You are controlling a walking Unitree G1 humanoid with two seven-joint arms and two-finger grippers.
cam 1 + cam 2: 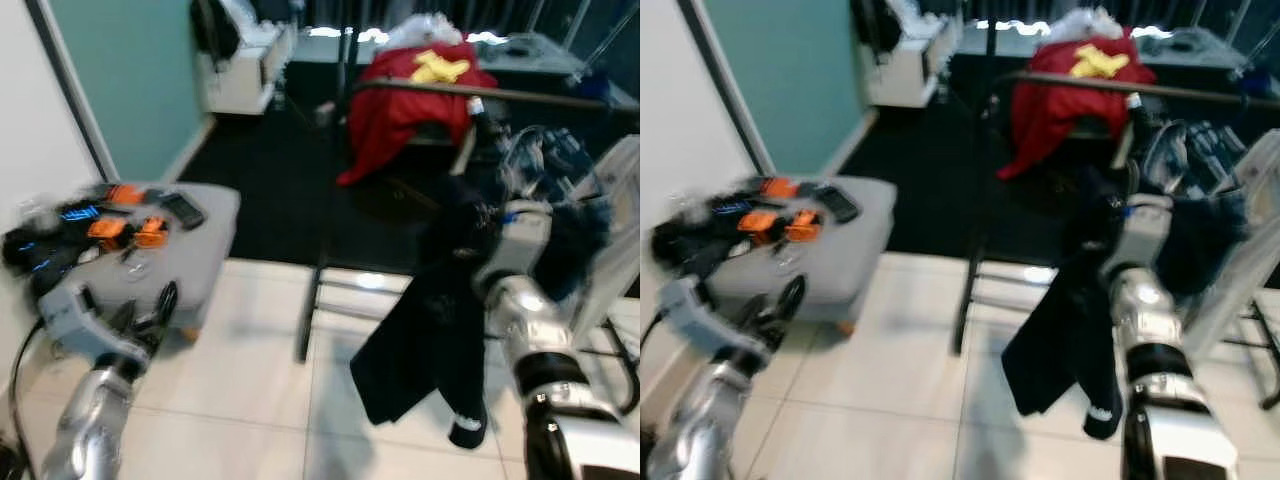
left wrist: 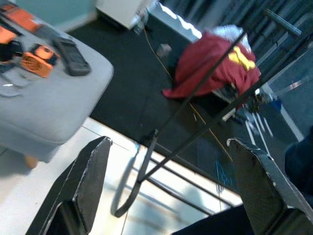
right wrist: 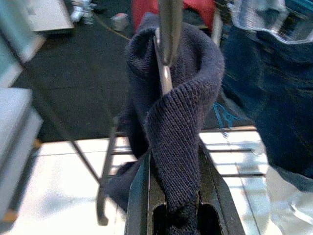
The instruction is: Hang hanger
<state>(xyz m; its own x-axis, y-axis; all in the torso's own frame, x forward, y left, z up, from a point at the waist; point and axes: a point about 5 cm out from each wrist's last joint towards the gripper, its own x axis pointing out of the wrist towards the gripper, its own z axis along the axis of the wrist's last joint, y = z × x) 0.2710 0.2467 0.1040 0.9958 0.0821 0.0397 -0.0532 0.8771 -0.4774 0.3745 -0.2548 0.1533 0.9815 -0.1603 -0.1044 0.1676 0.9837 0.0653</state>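
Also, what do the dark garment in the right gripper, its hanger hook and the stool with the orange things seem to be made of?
Dark garment: knitted navy fabric, probably wool or acrylic; ribbed stitches show, matte. It is held in the right gripper.
Hanger hook: looks like metal, smooth and silvery with a sheen.
Stool: grey upholstery, seemingly matte woven cloth with soft rounded edges; the picture is too blurred for more.

Navy knit sweater point(image 3: 181, 122), red cloth point(image 1: 410, 100) (yellow cloth on top), grey ottoman point(image 1: 185, 255).

No legible txt or labels anywhere.
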